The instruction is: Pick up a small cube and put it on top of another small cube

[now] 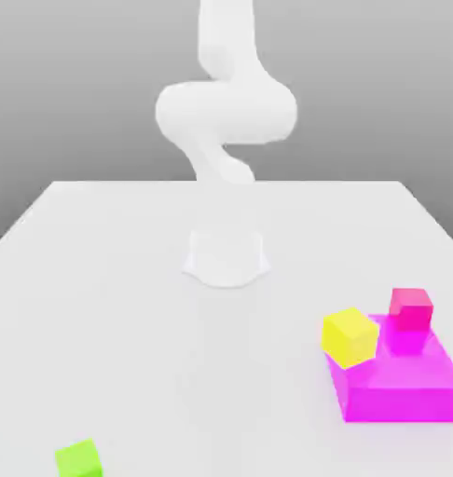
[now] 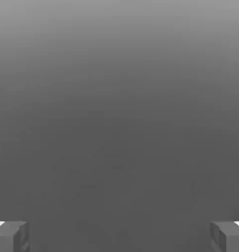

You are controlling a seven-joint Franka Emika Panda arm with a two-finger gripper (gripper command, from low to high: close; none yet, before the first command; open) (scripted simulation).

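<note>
Pincer (image 2: 119, 236) agape; yellow cube (image 1: 349, 336) atop magenta block

A simulated test scene: bare white table (image 1: 109, 307), flat grey backdrop, plain coloured blocks (image 1: 350, 336).

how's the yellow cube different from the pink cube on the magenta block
The yellow cube looks larger than the pink cube. The yellow one sits at the magenta block's near corner, turned askew; the pink one sits farther back, squarer to it. Both rest on that block.
</note>
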